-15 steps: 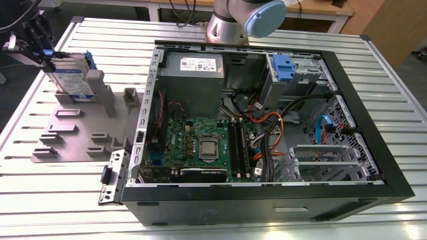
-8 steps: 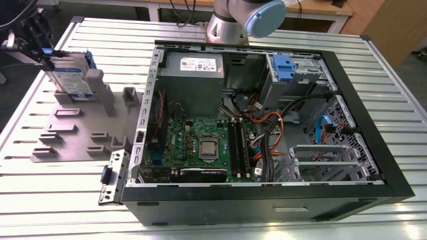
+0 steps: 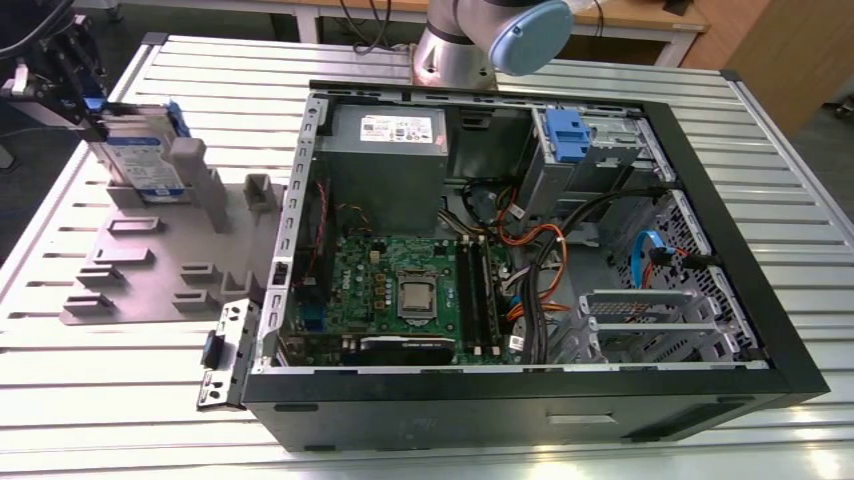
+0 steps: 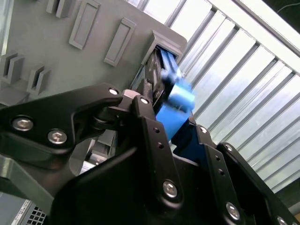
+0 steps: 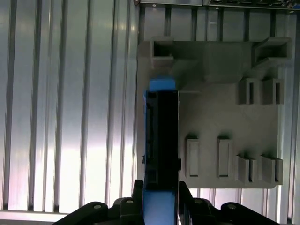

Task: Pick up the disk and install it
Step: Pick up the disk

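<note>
Exterior view: the disk point(image 3: 144, 155) stands on edge in the grey holder point(image 3: 147, 265) at the exterior view's left, well apart from the open computer case point(image 3: 534, 405). My gripper point(image 3: 91, 108) sits at its far end.

Second wrist view: my fingers point(image 4: 149, 123) are closed onto the blue carrier frame point(image 4: 180, 101), one on each side.

First wrist view: the disk's edge runs straight out from between them. I judge the grip square. Draw straight out along the slot, without tilt, so the frame cannot bind.
</note>
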`<state>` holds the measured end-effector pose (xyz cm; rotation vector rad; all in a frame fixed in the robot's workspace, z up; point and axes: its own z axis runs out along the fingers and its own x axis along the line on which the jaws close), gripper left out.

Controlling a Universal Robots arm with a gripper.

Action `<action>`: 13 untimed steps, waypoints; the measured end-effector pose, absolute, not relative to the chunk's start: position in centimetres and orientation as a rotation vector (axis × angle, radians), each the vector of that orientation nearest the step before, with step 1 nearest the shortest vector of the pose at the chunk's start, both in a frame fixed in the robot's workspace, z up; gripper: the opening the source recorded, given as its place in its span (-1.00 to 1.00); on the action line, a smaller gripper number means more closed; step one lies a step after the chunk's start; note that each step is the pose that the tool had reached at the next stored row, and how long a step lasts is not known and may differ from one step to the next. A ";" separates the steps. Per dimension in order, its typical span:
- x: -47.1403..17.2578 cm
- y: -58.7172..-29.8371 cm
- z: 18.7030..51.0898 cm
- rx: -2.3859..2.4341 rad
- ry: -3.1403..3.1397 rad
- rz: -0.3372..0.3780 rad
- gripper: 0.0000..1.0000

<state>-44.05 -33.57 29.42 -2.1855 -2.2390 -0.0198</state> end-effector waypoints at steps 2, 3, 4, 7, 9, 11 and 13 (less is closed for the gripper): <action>-44.0 -33.6 29.4 -2.186 -2.239 -0.019 -0.11; -44.0 -33.6 29.4 -2.186 -2.240 -0.019 -0.11; -44.0 -33.6 29.4 -2.186 -2.240 -0.019 -0.11; -44.0 -33.6 29.2 -2.186 -2.240 -0.019 -0.11; -44.1 -33.6 29.2 -2.186 -2.240 -0.019 -0.11; -44.1 -33.6 29.2 -2.186 -2.240 -0.019 -0.11; -44.1 -33.6 29.2 -2.186 -2.240 -0.019 -0.11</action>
